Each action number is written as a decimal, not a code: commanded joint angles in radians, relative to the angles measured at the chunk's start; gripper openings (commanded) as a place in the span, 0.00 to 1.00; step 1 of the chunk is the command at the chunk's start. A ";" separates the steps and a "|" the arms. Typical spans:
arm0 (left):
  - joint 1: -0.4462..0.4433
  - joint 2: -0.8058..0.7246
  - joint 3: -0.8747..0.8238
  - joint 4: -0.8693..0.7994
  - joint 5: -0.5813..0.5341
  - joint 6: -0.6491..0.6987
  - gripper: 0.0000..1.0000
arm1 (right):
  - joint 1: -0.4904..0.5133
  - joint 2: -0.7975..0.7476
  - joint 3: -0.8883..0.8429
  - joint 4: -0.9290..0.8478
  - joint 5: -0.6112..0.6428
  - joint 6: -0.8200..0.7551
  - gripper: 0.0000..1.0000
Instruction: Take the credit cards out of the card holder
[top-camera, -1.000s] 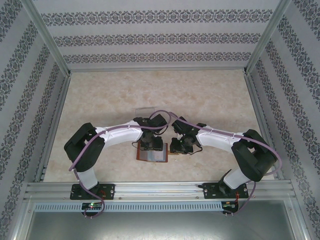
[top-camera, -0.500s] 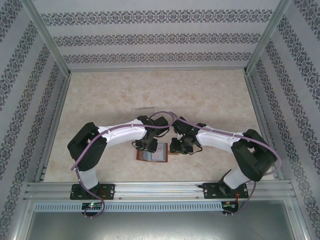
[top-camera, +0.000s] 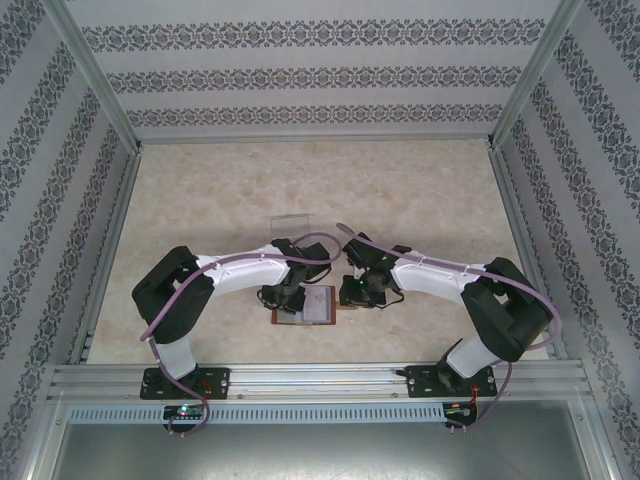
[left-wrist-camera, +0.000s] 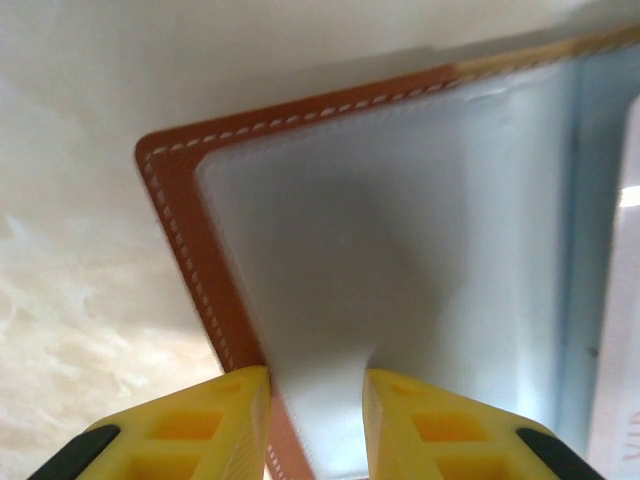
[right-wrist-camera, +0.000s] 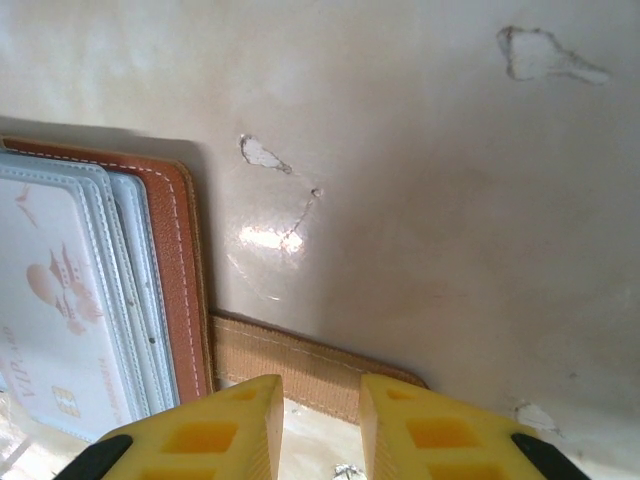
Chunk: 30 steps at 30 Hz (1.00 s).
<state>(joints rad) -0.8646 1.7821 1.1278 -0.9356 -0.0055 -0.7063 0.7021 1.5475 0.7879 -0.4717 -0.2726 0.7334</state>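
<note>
Firstly, at the left: left claw (left-wrist-camera: 318, 405), drawn in to a slim gap. Holds nothing, both yellow fingers (left-wrist-camera: 235, 405) over the card holder's brown edge and pale grey-white pocket, the pocket lying flat between them. Holder spread open and flat on the bench (left-wrist-camera: 70, 300), its reddish-brown stitched corner just left of and beyond the fingertips, grey-blue pockets reaching away to the right.

Next, in the middle: credit cards (right-wrist-camera: 50, 290) tucked into the stacked pockets, the topmost pale with a reddish print, the layered edges just left of the right claw (right-wrist-camera: 320, 390).

Lastly, at the right: fingers a little apart, tan strap and bench visible in the gap. Sits at the near edge of the tan strap tab (right-wrist-camera: 300, 355); cannot tell whether pressing on it. From above, flanks the holder's right edge, with a clear tray (top-camera: 288, 222) farther back on the bench, apart from both claws.
</note>
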 joint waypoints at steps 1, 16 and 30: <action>-0.007 -0.056 -0.018 -0.024 0.006 0.011 0.32 | -0.011 0.004 0.023 -0.049 0.040 -0.008 0.29; 0.068 -0.267 -0.002 0.070 0.135 0.026 0.33 | -0.003 -0.055 0.085 -0.080 0.023 0.005 0.29; 0.204 -0.239 -0.282 0.675 0.532 -0.125 0.27 | 0.025 -0.001 0.070 0.089 -0.079 0.092 0.29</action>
<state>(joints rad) -0.6838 1.5330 0.8806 -0.4366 0.4164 -0.7765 0.7124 1.5238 0.8555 -0.4244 -0.3210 0.7937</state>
